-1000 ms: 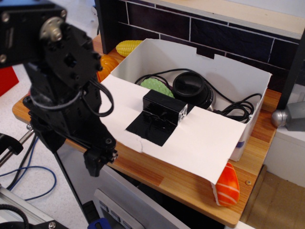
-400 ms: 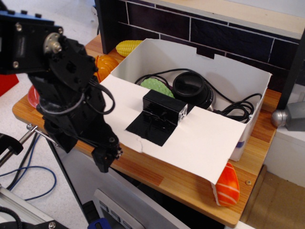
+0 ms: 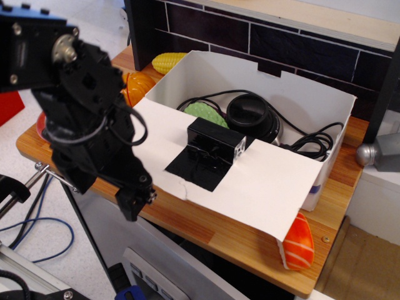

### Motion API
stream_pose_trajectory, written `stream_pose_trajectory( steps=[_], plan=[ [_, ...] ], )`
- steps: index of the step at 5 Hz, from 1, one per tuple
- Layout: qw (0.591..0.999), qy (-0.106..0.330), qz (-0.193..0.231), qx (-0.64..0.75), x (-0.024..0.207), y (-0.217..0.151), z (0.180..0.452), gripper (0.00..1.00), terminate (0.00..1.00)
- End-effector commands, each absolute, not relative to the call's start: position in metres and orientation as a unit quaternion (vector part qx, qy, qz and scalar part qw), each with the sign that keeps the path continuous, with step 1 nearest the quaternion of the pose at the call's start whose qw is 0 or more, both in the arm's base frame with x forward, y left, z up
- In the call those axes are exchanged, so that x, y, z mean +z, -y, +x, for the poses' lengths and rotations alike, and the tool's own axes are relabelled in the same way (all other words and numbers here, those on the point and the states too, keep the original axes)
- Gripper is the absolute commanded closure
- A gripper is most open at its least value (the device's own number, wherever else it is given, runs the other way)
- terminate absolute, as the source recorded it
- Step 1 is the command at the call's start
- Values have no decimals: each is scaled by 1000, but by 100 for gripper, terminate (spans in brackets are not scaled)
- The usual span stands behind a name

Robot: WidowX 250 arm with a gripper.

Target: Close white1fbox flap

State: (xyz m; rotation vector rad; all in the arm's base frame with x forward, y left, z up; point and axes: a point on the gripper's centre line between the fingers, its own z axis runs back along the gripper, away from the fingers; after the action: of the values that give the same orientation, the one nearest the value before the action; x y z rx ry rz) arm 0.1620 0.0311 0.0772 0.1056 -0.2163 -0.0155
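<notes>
Judging the wide white cardboard flap point(image 3: 250, 181) light and bendy, we'd lift its free edge; hand point(image 3: 134, 203) seemingly empty, opening unclear.

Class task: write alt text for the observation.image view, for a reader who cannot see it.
A large white cardboard box sits open on a wooden table, its wide white flap folded outward with a black tape patch. A black robot gripper hangs near the flap's left corner.

The flap point(image 3: 250, 181) of the white1fbox point(image 3: 300, 103) lies folded out over the wooden table point(image 3: 206, 228), its near edge unobstructed, while a black block point(image 3: 215, 142) rests on its hinge line.
</notes>
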Motion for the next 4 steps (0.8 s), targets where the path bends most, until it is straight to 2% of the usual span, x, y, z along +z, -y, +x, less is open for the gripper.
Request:
stream_pose_trajectory(
  steps=[1,2,4],
  plan=[
    [987,138,80,-35,111,-35,187,0,0],
    [986,133,86,-43,122,-36,197,0,0],
    [980,140,123,-72,147,-26,234,0,0]
  ],
)
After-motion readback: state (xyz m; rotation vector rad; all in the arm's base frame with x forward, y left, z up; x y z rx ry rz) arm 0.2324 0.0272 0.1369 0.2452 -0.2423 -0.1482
